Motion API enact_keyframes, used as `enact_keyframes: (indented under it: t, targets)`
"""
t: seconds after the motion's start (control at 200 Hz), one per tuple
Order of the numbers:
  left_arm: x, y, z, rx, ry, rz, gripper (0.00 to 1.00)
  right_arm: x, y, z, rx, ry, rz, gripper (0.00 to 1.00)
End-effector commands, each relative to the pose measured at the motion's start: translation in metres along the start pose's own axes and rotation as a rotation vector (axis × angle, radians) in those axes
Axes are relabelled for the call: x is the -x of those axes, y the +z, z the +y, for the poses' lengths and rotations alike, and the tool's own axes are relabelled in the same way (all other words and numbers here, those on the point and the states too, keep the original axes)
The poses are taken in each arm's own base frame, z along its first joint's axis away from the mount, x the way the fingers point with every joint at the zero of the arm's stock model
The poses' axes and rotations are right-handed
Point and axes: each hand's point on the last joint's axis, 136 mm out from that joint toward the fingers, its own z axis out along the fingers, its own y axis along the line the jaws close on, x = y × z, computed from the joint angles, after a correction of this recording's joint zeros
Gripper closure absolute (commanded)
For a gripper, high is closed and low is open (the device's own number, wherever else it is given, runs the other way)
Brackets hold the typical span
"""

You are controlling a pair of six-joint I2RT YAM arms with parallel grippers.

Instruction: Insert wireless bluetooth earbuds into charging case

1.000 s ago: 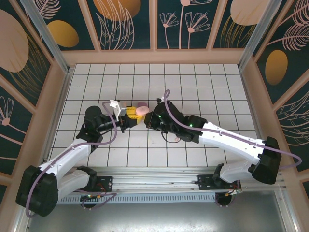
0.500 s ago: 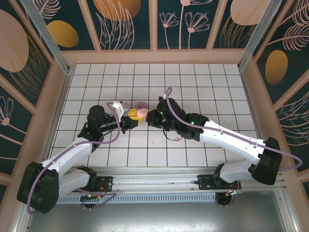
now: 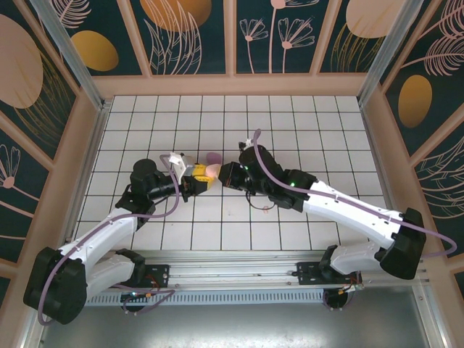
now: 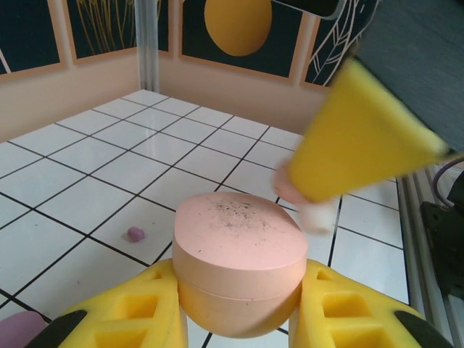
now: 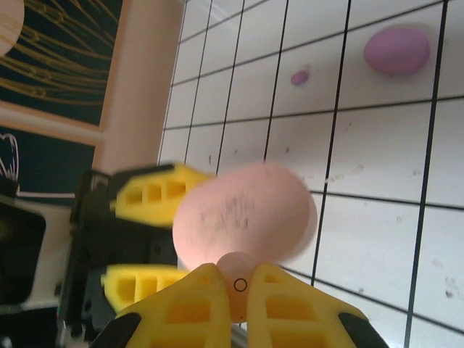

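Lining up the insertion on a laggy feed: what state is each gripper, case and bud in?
left gripper: shut on the pink case
pink case: lid closed, clamped in the left gripper
right gripper: shut on the pink earbud
pink earbud: pinched at the fingertips, beside the case, not inserted
purple case: closed, lying on the tiles
purple earbud: loose on the tiles

The left pincer (image 4: 235, 315) is clamping the pink case (image 4: 238, 250) between its yellow fingers (image 4: 123, 315), one pressing on each side. The case is sitting with its lid down, and dark specks are showing on top. Above and right of the case, the right pincer (image 4: 312, 190) is hanging tilted, pinching a pink bud (image 4: 284, 190) just beside the case's top edge. Left of the case, a purple bud (image 4: 135, 233) is lying on the tiled worktop (image 4: 87, 156). Lower left of the case, a purple rounded edge (image 4: 22, 328) is peeking in.
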Motion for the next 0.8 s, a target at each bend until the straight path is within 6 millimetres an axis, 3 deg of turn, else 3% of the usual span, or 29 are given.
enact_keyframes:
  t: [0.0,0.135,0.505,0.796]
  targets:
    - [0.008,-0.002,-0.003,0.001,0.007,-0.032,1.00,-0.017,-0.004,-0.003,0.026,0.017,0.035,0.93]
    - [0.007,-0.001,-0.004,-0.012,0.008,-0.030,1.00,-0.025,-0.002,-0.004,0.042,0.022,0.063,0.93]
    - [0.007,-0.004,-0.014,-0.051,0.004,-0.039,1.00,0.011,0.003,0.010,0.066,-0.021,0.012,0.93]
    - [0.008,-0.006,-0.012,-0.029,0.009,-0.042,1.00,-0.004,0.009,0.004,0.057,-0.009,0.065,0.94]
